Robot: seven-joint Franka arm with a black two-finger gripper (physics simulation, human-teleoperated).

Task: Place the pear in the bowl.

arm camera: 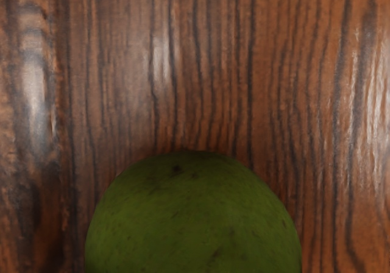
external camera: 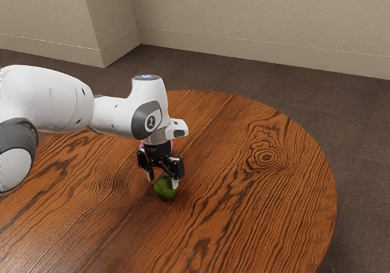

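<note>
Beige walls point(external camera: 262, 17) meet dark brown carpet point(external camera: 225, 75) around a round wooden table point(external camera: 286, 194).

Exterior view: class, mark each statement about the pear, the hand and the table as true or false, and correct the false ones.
1. The pear is green. True.
2. The hand is over the pear, pointing down. True.
3. The two fingers are pressed together. False: they stand apart.
4. The pear lies in a bowl. False: it is on the wooden table.
5. The tabletop is square. False: its edge is curved.
6. Something pink is partly hidden behind the hand. True.
</note>
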